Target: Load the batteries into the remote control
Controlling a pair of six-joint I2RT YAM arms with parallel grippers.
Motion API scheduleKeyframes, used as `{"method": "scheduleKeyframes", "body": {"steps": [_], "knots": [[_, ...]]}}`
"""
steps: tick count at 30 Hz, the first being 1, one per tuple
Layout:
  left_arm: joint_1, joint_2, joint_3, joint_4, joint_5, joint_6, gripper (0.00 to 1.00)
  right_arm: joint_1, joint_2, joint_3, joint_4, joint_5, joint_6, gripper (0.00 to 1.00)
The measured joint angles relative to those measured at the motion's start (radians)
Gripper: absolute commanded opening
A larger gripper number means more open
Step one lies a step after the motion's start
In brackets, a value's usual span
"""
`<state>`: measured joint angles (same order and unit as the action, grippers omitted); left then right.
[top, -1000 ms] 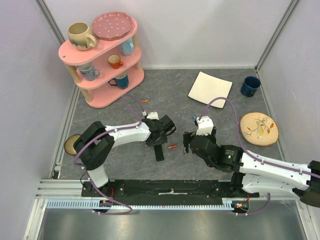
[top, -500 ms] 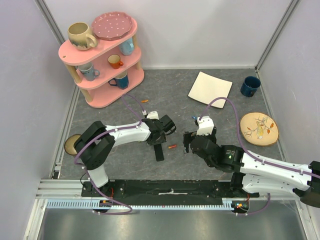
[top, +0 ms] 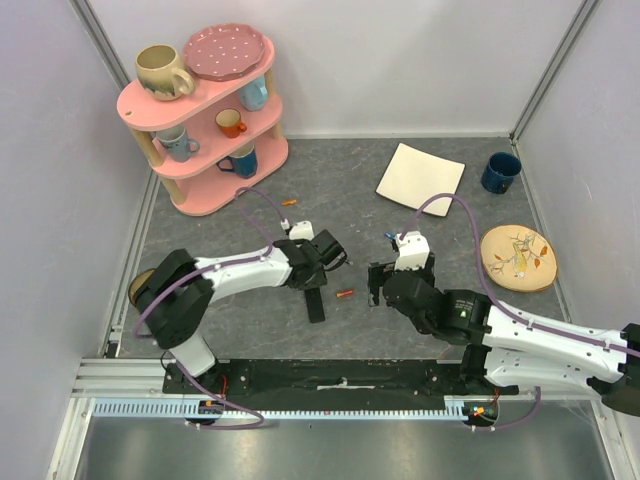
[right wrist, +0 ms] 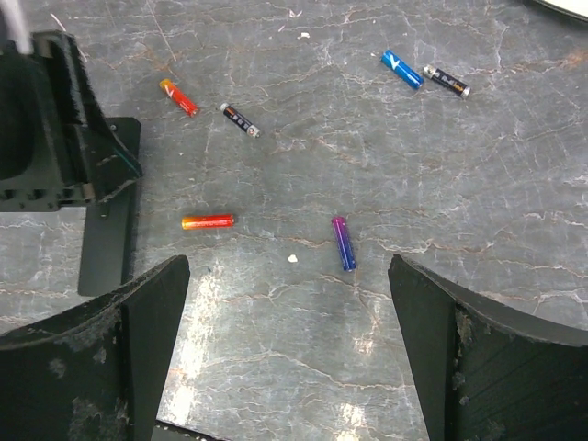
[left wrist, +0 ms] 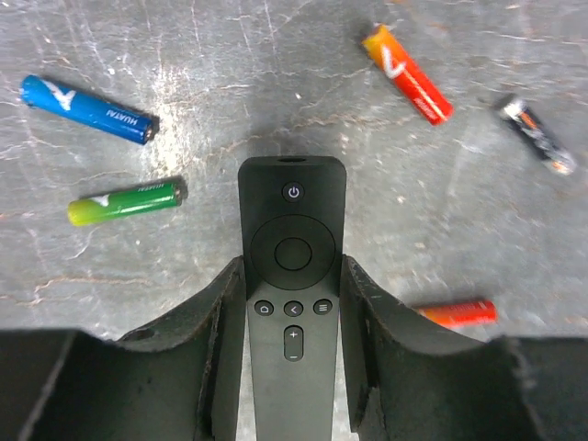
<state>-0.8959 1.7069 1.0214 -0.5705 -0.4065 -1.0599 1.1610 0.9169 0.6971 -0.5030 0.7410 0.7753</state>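
The black remote control (left wrist: 293,276) lies button side up on the grey table, also seen in the top view (top: 316,302). My left gripper (left wrist: 294,303) is shut on it, a finger pressed against each long side. Around it lie a blue battery (left wrist: 87,108), a green one (left wrist: 124,202), an orange-red one (left wrist: 407,73), a black one (left wrist: 537,136) and an orange one (left wrist: 455,313). My right gripper (right wrist: 289,349) is open and empty above the table, to the right of the remote. Ahead of it lie a purple battery (right wrist: 344,243) and the orange battery (right wrist: 208,221).
A pink shelf with mugs (top: 205,110) stands at the back left. A white square plate (top: 420,172), a blue mug (top: 499,171) and a patterned plate (top: 517,257) are at the back right. A small dish (top: 140,288) sits at the left edge.
The left arm's elbow has dropped towards the near left and its gripper has shifted slightly left over the remote. The right arm has barely moved.
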Motion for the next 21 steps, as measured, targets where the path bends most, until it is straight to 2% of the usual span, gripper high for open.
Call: {"method": "scheduleKeyframes", "body": {"steps": [5,8,11,13,15,18,21], "knots": [[0.005,-0.248,-0.058,0.064,0.031,0.08,0.02,0.0,0.001,0.06,-0.035,0.019,-0.017,0.97],[0.048,-0.494,-0.153,0.244,0.107,0.146,0.02,-0.004,0.001,0.11,-0.042,0.055,-0.019,0.97],[0.172,-0.753,-0.339,0.474,0.234,0.179,0.02,-0.023,-0.002,0.126,-0.029,0.049,-0.039,0.98],[0.262,-0.87,-0.454,0.613,0.315,0.189,0.02,-0.056,-0.007,0.126,-0.013,-0.016,-0.057,0.98],[0.324,-0.92,-0.526,0.699,0.4,0.19,0.02,-0.1,-0.025,0.123,0.03,-0.103,-0.074,0.98],[0.412,-0.943,-0.612,0.842,0.573,0.184,0.02,-0.173,-0.074,0.096,0.151,-0.288,-0.079,0.98],[0.478,-0.937,-0.708,1.06,0.73,0.125,0.02,-0.232,-0.107,0.046,0.29,-0.486,-0.066,0.98]]}}
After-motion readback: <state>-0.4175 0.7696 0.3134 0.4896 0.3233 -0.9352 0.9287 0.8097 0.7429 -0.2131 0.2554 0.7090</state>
